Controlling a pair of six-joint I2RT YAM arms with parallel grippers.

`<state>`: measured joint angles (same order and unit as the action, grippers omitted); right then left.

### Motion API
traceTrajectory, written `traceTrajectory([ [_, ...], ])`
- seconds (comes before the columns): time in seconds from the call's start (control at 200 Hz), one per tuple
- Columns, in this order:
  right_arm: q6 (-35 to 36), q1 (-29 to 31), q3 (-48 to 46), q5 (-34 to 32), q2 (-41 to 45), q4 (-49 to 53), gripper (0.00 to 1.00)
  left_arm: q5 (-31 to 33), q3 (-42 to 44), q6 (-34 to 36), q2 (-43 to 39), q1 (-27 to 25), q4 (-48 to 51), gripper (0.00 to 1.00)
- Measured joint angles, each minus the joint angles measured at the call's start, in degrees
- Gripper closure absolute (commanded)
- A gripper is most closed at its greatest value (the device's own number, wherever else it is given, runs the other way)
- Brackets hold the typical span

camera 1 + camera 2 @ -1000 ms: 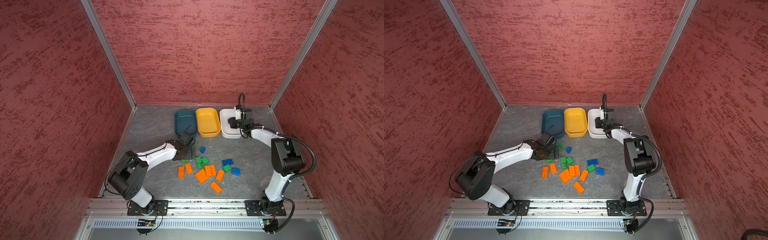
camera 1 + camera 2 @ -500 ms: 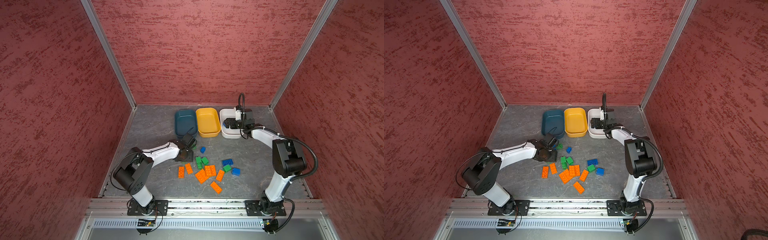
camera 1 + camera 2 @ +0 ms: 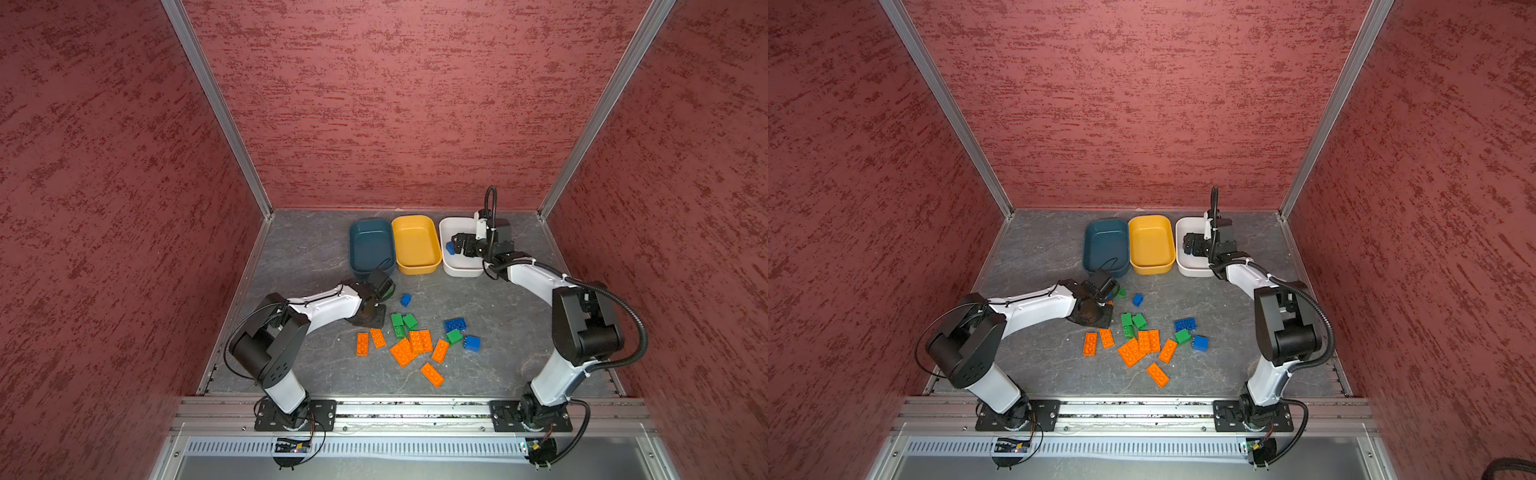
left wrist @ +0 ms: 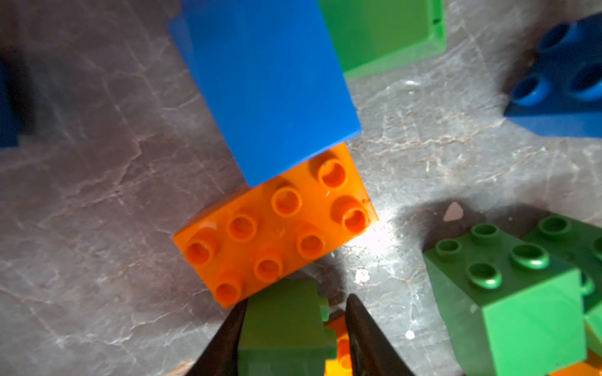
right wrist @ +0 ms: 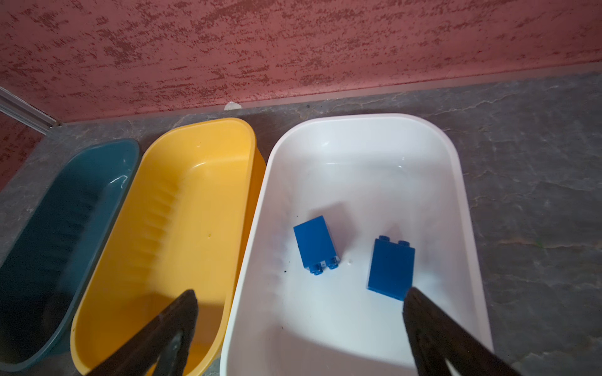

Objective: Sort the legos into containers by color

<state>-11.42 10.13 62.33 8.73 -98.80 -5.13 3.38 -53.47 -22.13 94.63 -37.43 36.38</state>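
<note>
Bottom centre of the left wrist view, the green brick (image 4: 280,332) sits between the left fingers (image 4: 224,345). One is touching and there is a sliver of gap at the other; firm pinch or not, I cannot tell. In a top view the teal tub (image 3: 370,245) lies just above them. The right fingers (image 5: 430,332) — spread, empty — hang over the white tub (image 5: 358,136).

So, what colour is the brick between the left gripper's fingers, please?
Green; the brick shows best in the left wrist view.

Containers (image 3: 417,269) stand in a row behind the scattered legos (image 3: 415,341); two bricks (image 5: 316,242) lie in the rightmost container (image 5: 358,153).
</note>
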Motion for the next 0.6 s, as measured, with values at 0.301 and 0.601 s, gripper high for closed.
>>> traceTrajectory([
  [0.301,4.6,3.2,-6.2,6.1,4.6,-1.8,0.01,1.7,0.0,0.0,-5.1,-1.9,-1.1,0.69],
  [0.601,6.5,10.3,-9.5,7.2,5.4,0.1,0.01,4.2,-14.8,0.2,-4.2,-1.4,-6.3,0.66],
])
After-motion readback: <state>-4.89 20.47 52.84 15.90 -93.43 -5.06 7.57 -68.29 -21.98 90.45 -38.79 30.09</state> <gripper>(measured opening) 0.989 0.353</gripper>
